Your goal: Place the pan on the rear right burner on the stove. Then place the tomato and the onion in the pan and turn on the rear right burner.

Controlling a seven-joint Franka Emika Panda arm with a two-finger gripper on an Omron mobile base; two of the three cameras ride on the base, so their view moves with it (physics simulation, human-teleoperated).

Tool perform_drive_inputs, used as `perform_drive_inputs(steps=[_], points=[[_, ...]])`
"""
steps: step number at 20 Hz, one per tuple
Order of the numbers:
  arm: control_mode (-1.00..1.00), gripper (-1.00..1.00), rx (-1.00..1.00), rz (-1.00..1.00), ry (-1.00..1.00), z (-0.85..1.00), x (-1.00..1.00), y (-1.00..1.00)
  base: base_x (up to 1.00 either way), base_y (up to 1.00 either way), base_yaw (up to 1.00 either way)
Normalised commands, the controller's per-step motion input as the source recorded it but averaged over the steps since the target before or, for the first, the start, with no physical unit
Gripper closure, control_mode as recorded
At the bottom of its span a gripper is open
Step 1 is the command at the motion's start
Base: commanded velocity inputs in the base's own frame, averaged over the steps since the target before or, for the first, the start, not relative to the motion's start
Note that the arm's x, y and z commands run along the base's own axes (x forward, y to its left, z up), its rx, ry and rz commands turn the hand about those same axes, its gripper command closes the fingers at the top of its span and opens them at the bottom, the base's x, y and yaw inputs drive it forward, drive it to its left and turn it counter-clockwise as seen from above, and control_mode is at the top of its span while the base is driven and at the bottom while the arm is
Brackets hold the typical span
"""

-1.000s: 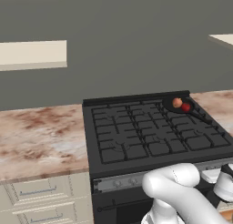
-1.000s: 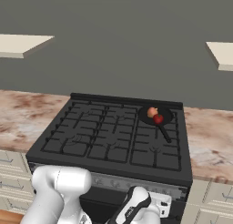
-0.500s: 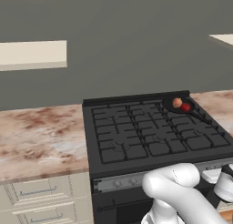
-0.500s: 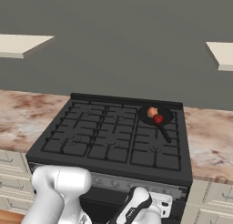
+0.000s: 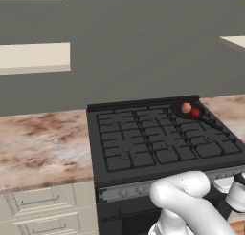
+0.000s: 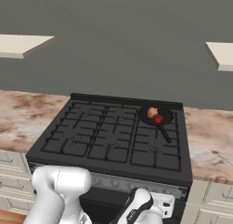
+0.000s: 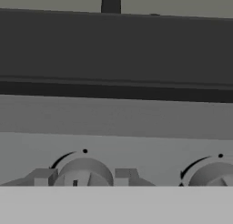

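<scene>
The black pan [image 6: 163,114] sits on the rear right burner [image 6: 175,113] of the stove [image 6: 109,141], its handle [image 6: 164,133] pointing toward the front. Inside it lie the onion [image 6: 152,112] and, touching it, the tomato [image 6: 158,119]. The left base view shows the same pan [image 5: 178,108] with the onion [image 5: 186,107] and the tomato [image 5: 195,112]. My gripper [image 7: 84,176] is low at the grey knob strip [image 7: 113,123]. Its fingertips [image 7: 43,176] stand on both sides of a round knob [image 7: 84,169] and press against it.
A second knob [image 7: 211,175] sits to the right on the strip. Marbled counter runs on both sides of the stove [image 5: 43,143] [image 6: 209,132], with cream drawers [image 5: 43,205] below. My white arm [image 5: 191,205] fills the space in front of the oven.
</scene>
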Motion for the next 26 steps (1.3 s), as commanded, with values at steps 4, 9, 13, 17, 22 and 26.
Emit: perform_drive_inputs(steps=[4, 9, 13, 17, 22, 26], points=[[-1.0, 1.0, -0.22, 0.0, 0.0, -0.44, 0.0, -0.14, 0.0, 0.0, 0.0], [-1.0, 1.0, -0.24, -0.01, 0.0, -0.41, -0.02, -0.3, 0.0, 0.0, 0.0], [-1.0, 1.0, -0.3, -0.01, 0.0, -0.39, -0.02, -0.33, 0.0, 0.0, 0.0], [-1.0, 1.0, -0.33, 0.0, 0.0, -0.32, 0.0, -0.24, 0.0, 0.0, 0.0], [-1.0, 1.0, -0.33, 0.0, -0.01, -0.13, -0.07, -0.15, 0.0, 0.0, 0.0], [-1.0, 1.0, -0.25, 0.01, 0.0, -0.06, -0.16, 0.01, 0.0, 0.0, 0.0]])
